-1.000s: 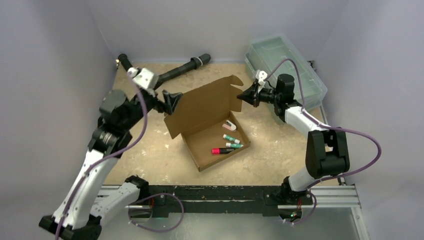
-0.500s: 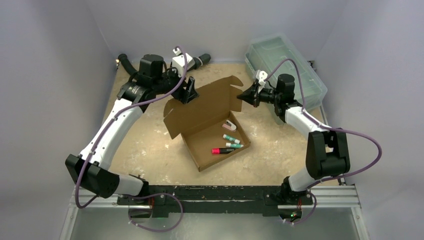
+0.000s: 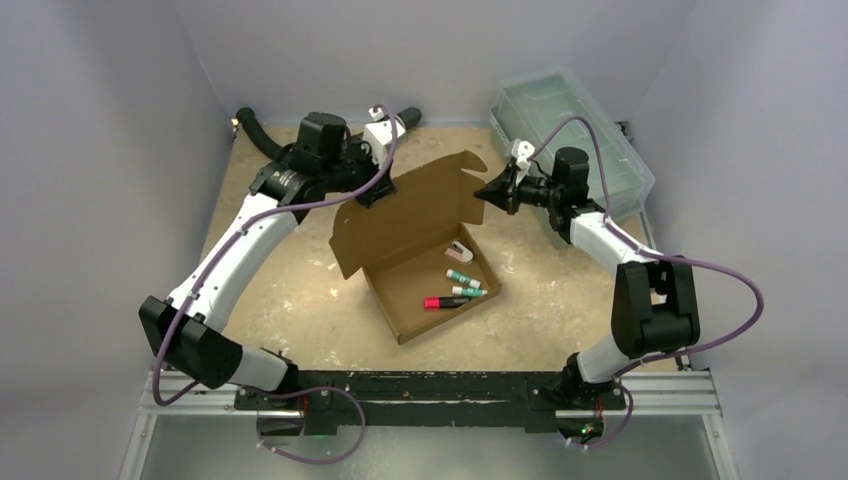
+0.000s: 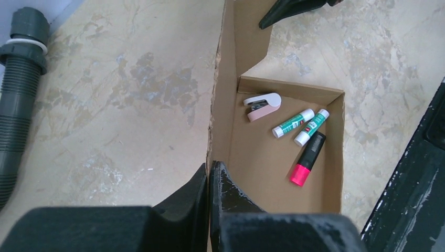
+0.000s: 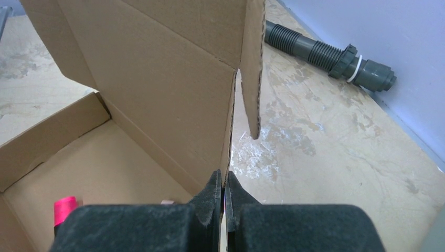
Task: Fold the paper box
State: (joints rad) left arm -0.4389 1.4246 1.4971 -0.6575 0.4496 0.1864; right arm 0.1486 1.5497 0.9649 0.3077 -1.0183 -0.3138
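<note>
— Since the table (image 3: 290,300) takes up most of the overhead view, what stands on it?

— It has a marbled beige top. At its far right corner sits a clear greenish lidded bin (image 3: 570,120). The paper box (image 3: 415,215) lies in the middle, well apart from the bin. Its shallow tray is flat on the table and its lid is raised from the tray's far side.

— And the dark tube at the back?

— That is a ribbed grey hose (image 4: 18,94) lying along the far wall behind the box, not touching it.

— How do the pincers stand?

— The left gripper (image 4: 209,172) has its two fingers (image 4: 233,191) pressed together on the lid's top edge, toward its left end. The cardboard runs straight into the seam between them. The right gripper (image 5: 225,181) is pinched just as narrow on the lid's right edge, beside the small side flap that juts out there.

— Anything inside the tray?

— Four small things, toward its right side. A pink-and-black highlighter (image 4: 307,160) lies just beside two green-and-white glue sticks (image 4: 294,122), which lie side by side. A pink-and-white stapler (image 4: 261,105) sits nearest the lid.
</note>
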